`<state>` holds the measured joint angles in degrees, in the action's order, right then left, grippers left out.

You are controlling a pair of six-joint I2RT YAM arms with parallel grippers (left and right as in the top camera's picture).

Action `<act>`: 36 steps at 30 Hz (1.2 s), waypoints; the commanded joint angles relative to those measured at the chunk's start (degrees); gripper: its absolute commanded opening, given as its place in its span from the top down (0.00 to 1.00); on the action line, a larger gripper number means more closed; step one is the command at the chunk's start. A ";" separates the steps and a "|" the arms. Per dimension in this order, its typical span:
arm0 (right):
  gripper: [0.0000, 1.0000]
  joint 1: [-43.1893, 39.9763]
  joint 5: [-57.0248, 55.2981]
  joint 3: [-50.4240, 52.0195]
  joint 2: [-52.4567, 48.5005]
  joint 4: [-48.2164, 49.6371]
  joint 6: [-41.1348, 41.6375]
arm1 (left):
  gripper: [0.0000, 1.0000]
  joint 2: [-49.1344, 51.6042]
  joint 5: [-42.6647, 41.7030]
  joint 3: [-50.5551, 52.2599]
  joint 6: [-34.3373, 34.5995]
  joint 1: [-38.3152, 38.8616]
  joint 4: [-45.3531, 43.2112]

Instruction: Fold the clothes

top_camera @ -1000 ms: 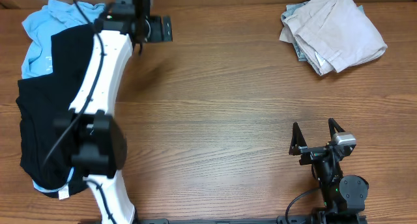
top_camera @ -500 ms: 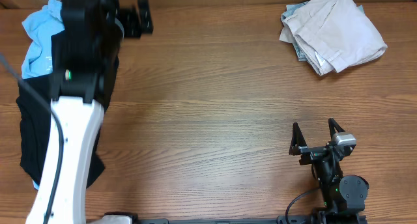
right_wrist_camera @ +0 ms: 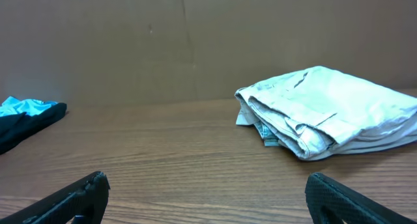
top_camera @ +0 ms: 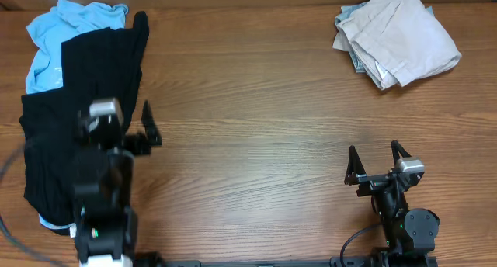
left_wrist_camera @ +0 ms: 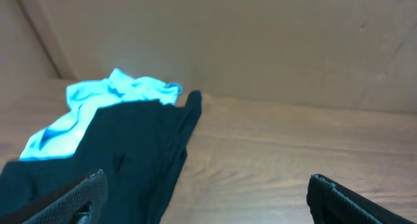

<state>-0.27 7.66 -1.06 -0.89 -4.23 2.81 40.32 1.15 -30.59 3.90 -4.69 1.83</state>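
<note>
The beige shorts point(top_camera: 396, 38) lie folded in a bundle at the far right of the table, also seen in the right wrist view point(right_wrist_camera: 326, 113). A black garment point(top_camera: 78, 81) is spread along the left edge on top of a light-blue shirt point(top_camera: 54, 34). My left gripper point(top_camera: 120, 116) hovers open at the black garment's right edge; its wrist view shows the black garment point(left_wrist_camera: 130, 146) and blue shirt point(left_wrist_camera: 104, 100) ahead, with nothing between the fingers point(left_wrist_camera: 208, 201). At the near right, the right gripper point(top_camera: 375, 154) stands open and empty over bare wood point(right_wrist_camera: 208, 198).
A brown wall point(left_wrist_camera: 260, 42) rises along the table's far edge. Wooden tabletop point(top_camera: 256, 119) stretches between the two piles. A strip of patterned cloth point(right_wrist_camera: 267, 129) peeks from under the folded shorts.
My left arm has pulled back from the far edge of the table to the near left, beside the black garment. The right arm has not moved.
</note>
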 commanded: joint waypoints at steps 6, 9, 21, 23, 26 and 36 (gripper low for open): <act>0.00 0.31 -0.07 0.59 0.50 0.22 0.20 | 0.00 -22.47 -0.76 18.40 1.03 -1.42 -3.39; 0.00 0.31 -0.07 0.59 0.50 0.22 0.17 | 0.00 -27.19 -0.74 22.43 1.03 -1.42 -4.72; 0.00 0.31 -0.07 0.59 0.50 0.22 0.20 | 0.00 -38.86 -1.66 30.32 2.54 -3.74 -2.14; 0.00 0.31 -0.07 0.59 0.50 0.20 0.20 | 0.00 -40.17 -1.97 30.32 2.54 -4.09 1.44; 0.00 0.31 -0.07 0.59 0.50 0.22 0.20 | 0.00 -40.13 -2.03 30.32 2.51 -4.17 2.64; 0.00 0.31 -0.07 0.59 0.50 0.22 0.17 | 0.00 -39.95 -2.03 30.32 2.51 -4.20 2.62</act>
<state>-0.27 7.66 -1.06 -0.86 -4.25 2.81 0.95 -0.23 -0.49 5.82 -8.40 4.40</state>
